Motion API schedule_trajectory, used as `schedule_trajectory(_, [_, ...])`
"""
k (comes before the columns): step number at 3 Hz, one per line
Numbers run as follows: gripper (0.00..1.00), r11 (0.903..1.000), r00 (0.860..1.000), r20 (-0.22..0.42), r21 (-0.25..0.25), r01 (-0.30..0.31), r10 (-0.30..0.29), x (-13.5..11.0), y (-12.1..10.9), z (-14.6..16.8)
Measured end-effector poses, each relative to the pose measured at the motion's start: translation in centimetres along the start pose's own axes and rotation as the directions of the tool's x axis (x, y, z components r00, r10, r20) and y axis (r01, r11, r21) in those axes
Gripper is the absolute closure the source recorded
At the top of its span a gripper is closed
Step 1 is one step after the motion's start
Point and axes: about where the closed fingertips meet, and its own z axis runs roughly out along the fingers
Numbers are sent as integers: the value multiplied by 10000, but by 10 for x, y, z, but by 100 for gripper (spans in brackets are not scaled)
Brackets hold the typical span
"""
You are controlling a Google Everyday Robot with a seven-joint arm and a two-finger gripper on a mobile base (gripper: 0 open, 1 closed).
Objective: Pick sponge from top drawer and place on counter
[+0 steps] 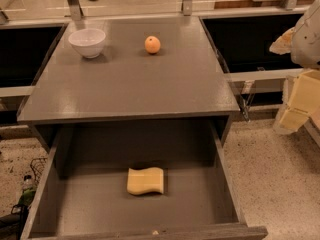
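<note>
Entry, one camera view. My gripper (299,106) hung at the far right edge of the view, off the right side of the surface (135,84) and above the speckled floor (270,174). It was well apart from the drawer contents. It was cut off by the edge of the view, so I could not tell whether the jaws were open or closed.

The top drawer (226,184) stood pulled out below the front edge of the surface. The sponge (145,180), pale yellow with wavy edges, lay flat on the drawer bottom near its middle, touching neither side wall.

On the surface, a white bowl (87,42) sat upright at the back left. An orange fruit (152,44) sat to its right, near the back centre, apart from the bowl.
</note>
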Motion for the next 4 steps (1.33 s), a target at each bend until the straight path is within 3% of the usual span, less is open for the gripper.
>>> schedule_trajectory(2, [0,9995,9997,183,-273,162,-157,-6,12,6])
schedule_trajectory(4, [0,9896,9951,543,-1143,878,-821,-22,46,23])
